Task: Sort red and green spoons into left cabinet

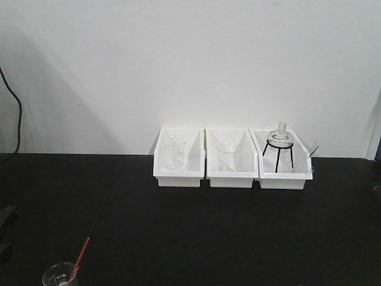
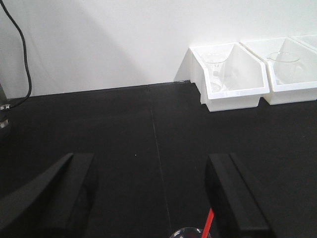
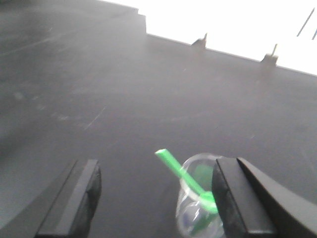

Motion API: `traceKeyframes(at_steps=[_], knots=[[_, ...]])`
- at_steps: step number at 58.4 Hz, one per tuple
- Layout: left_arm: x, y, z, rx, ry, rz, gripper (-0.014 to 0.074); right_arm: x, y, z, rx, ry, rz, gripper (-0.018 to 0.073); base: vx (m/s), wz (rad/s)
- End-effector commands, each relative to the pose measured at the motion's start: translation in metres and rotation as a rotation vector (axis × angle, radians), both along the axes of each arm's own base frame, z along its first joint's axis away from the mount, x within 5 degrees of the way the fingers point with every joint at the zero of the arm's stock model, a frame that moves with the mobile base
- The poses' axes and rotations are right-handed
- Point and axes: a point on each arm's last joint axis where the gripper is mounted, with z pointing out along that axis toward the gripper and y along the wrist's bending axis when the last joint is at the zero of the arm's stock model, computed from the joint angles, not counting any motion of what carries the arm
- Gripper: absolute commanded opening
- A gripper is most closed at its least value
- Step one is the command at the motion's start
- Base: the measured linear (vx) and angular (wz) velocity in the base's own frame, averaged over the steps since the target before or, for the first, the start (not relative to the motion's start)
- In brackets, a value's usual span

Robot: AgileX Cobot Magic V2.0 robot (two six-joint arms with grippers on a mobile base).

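Right wrist, green spoon (image 3: 179, 170), front, red spoon (image 1: 83, 251)

1. The counter (image 1: 190, 226) is black and matt; the right wrist view shows fine pale scuffs and a dull sheen on it.
2. The three bins (image 1: 177, 180) look like smooth white plastic, slightly glossy.
3. The beakers (image 1: 174, 154) inside them and the flask (image 1: 280, 138) are clear glass; the tripod (image 1: 265, 150) is thin black wire.
4. The red spoon (image 1: 82, 253) and green spoon (image 3: 181, 173) look like smooth, bright plastic; the cup (image 3: 198, 210) around the green one is clear and shiny.
5. The left pincer (image 2: 148, 163) and right pincer (image 3: 156, 166) are matt black with smooth faces.
6. The wall (image 1: 178, 59) is plain matt white.
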Motion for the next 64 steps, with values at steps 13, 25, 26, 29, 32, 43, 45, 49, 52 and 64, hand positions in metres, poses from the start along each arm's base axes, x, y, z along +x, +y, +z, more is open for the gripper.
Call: traceKeyframes(at_steps=[13, 25, 26, 29, 32, 43, 45, 49, 52, 64], knots=[[0.001, 0.000, 0.020, -0.017, -0.122, 0.005, 0.0579, 0.018, -0.001, -0.007, 0.055, -0.130, -0.008, 0.0519, 0.00, 0.00], [0.001, 0.000, 0.020, -0.017, -0.122, 0.005, 0.0579, 0.021, -0.001, -0.010, -0.002, -0.152, 0.009, 0.0509, 0.00, 0.00], [0.001, 0.000, 0.020, -0.017, -0.122, 0.005, 0.0579, 0.021, -0.001, -0.010, 0.000, -0.152, 0.011, 0.0508, 0.00, 0.00], [0.001, 0.000, 0.020, -0.017, -0.121, 0.005, 0.0579, 0.024, 0.000, -0.008, 0.005, -0.162, 0.018, 0.0505, 0.00, 0.00], [0.001, 0.000, 0.020, -0.017, -0.121, 0.005, 0.0579, 0.027, 0.001, -0.007, 0.010, -0.171, 0.035, 0.0505, 0.00, 0.00], [0.001, 0.000, 0.018, -0.015, -0.099, 0.004, 0.0579, 0.034, 0.001, -0.002, 0.007, -0.201, 0.044, 0.0505, 0.00, 0.00], [0.001, 0.000, 0.017, -0.014, -0.095, 0.004, 0.0579, 0.035, 0.001, -0.002, 0.007, -0.202, 0.043, 0.0505, 0.00, 0.00], [0.001, 0.000, 0.017, -0.013, -0.087, 0.003, 0.0579, 0.038, 0.001, 0.000, 0.006, -0.215, 0.047, 0.0505, 0.00, 0.00], [0.001, 0.000, 0.016, -0.012, -0.079, 0.003, 0.0579, 0.040, 0.001, 0.001, 0.006, -0.223, 0.047, 0.0505, 0.00, 0.00], [0.001, 0.000, 0.016, -0.012, -0.078, 0.003, 0.0579, 0.052, 0.001, 0.008, 0.020, -0.257, 0.043, 0.0505, 0.00, 0.00]])
